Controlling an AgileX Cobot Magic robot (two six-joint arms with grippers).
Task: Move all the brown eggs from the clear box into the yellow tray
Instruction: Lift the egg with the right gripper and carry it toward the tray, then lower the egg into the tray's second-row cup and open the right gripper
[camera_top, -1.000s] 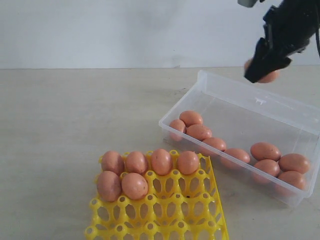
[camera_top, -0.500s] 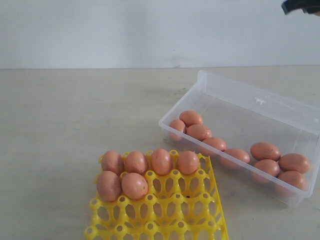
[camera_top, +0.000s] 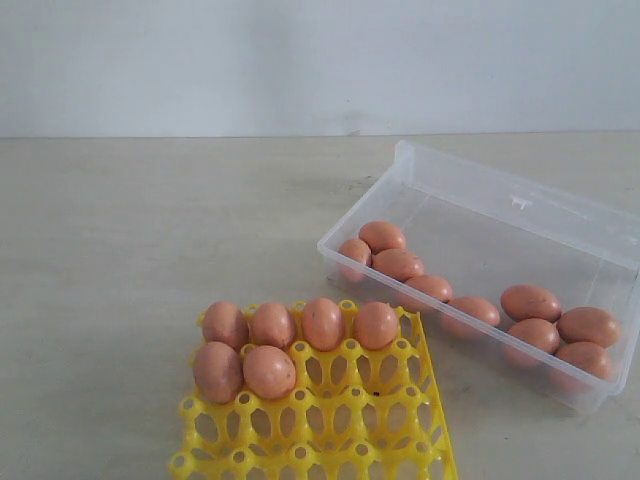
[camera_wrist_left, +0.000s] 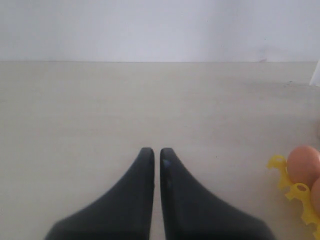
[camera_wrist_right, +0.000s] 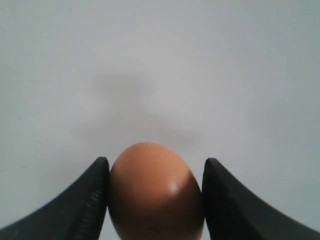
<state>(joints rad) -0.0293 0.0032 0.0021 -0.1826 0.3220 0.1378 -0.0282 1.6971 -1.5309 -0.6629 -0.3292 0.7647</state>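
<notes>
**Grip on a brown egg (camera_wrist_right: 156, 192) in the right gripper (camera_wrist_right: 156, 161)**

And there it is, one brown egg pinched squarely between the two black fingers (camera_wrist_right: 92, 200). One finger presses each flank, and the jaws stand as wide as the shell. It is smooth and reddish-brown, oval, with a small glint of light on one shoulder. Behind it there is only a plain pale backdrop (camera_wrist_right: 160, 60), so how the arm itself is posed cannot be told.

Out to the clear box (camera_top: 520, 205), sitting at the right of the exterior view. Nine eggs (camera_top: 398, 263) lie along its near wall: four bunched at the left end, one in the middle, four more at the right end.

In front of it and to the left, its far right corner right up against the box, is the yellow tray (camera_top: 330, 430). Six eggs (camera_top: 322, 323) stand in its cups, four across the far row and two at the left of the next row.

Over to the left gripper (camera_wrist_left: 156, 152). Its dark fingers are pressed together with nothing between them, well above the bare beige table (camera_top: 120, 250). A corner of the tray shows nearby.
</notes>
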